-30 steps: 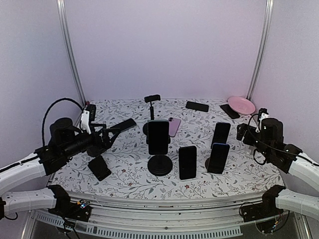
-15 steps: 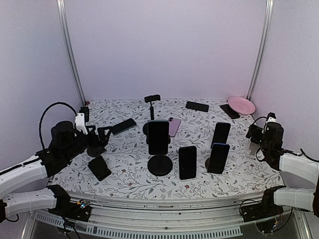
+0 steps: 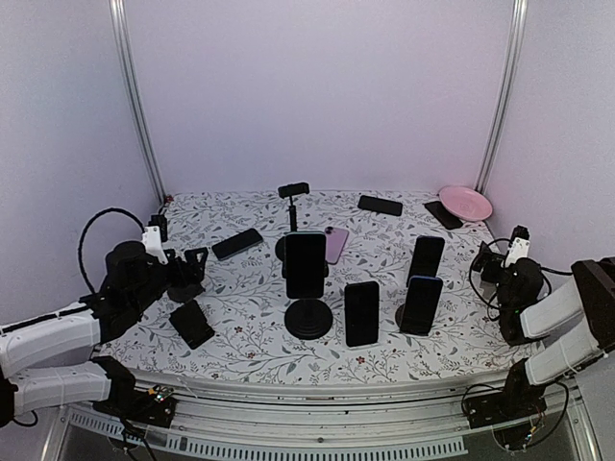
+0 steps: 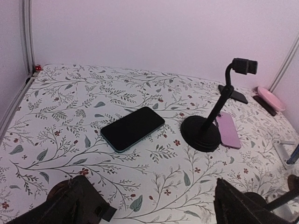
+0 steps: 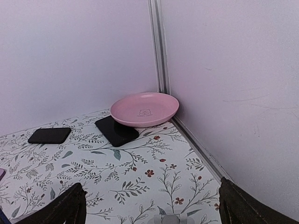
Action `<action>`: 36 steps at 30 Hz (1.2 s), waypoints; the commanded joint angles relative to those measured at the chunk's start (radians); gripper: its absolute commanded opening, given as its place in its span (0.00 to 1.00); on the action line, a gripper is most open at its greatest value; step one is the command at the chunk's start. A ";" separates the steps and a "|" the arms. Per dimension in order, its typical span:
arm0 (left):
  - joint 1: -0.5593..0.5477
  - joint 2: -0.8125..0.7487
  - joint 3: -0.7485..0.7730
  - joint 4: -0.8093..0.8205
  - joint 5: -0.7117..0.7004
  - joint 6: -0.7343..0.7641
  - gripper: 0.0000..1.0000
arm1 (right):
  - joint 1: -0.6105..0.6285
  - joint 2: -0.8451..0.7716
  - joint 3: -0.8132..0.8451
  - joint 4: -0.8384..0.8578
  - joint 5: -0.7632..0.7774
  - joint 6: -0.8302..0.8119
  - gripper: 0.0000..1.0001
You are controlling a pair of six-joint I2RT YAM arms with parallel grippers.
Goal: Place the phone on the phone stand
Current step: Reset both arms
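A black phone (image 3: 305, 263) stands upright in the round-based phone stand (image 3: 308, 318) at the table's middle. An empty gooseneck stand (image 3: 291, 193) rises behind it, with a pink phone (image 3: 336, 244) lying by its base. A black phone (image 4: 132, 128) lies flat ahead of my left gripper (image 3: 192, 265), which is open and holds nothing; the gooseneck stand (image 4: 218, 108) is to its right in the left wrist view. My right gripper (image 3: 486, 259) is open and holds nothing at the right edge, facing the far right corner.
Three dark phones (image 3: 361, 313) (image 3: 421, 304) (image 3: 426, 257) stand upright right of centre. An empty black phone stand is at the front left. At the back right, a pink plate (image 5: 145, 108) rests partly on a black pad (image 5: 117, 131), with another black phone (image 5: 49, 135) lying flat nearby.
Both arms have drawn back and down toward the table's near sides. The left gripper moved left, away from the flat black phone, and the right arm folded toward the right edge.
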 commanded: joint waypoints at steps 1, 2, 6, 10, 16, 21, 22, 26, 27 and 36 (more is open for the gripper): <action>0.049 0.067 -0.016 0.102 -0.080 0.000 0.97 | -0.003 0.091 -0.036 0.318 -0.134 -0.092 1.00; 0.063 0.086 -0.014 0.108 -0.118 0.002 0.97 | -0.003 0.120 -0.043 0.363 -0.139 -0.093 0.99; 0.136 0.133 -0.012 0.175 -0.218 0.026 0.97 | 0.002 0.151 -0.043 0.387 -0.128 -0.121 0.99; 0.186 0.176 -0.017 0.301 -0.368 0.115 0.97 | 0.003 0.156 -0.009 0.335 -0.110 -0.120 0.99; 0.328 0.327 -0.045 0.542 -0.364 0.220 0.97 | -0.006 0.165 0.063 0.213 -0.130 -0.116 0.99; 0.371 0.475 -0.108 0.828 -0.303 0.273 0.97 | -0.007 0.167 0.078 0.188 -0.135 -0.115 0.99; 0.370 0.483 -0.122 0.865 -0.274 0.308 0.97 | -0.007 0.166 0.078 0.187 -0.135 -0.115 0.99; 0.404 0.636 -0.251 1.331 -0.159 0.372 0.97 | -0.007 0.166 0.078 0.187 -0.135 -0.117 0.99; 0.403 0.635 -0.257 1.308 -0.095 0.369 0.97 | -0.007 0.166 0.078 0.187 -0.136 -0.117 0.99; 0.386 0.699 -0.124 1.136 -0.104 0.400 0.97 | -0.007 0.167 0.078 0.187 -0.136 -0.117 0.99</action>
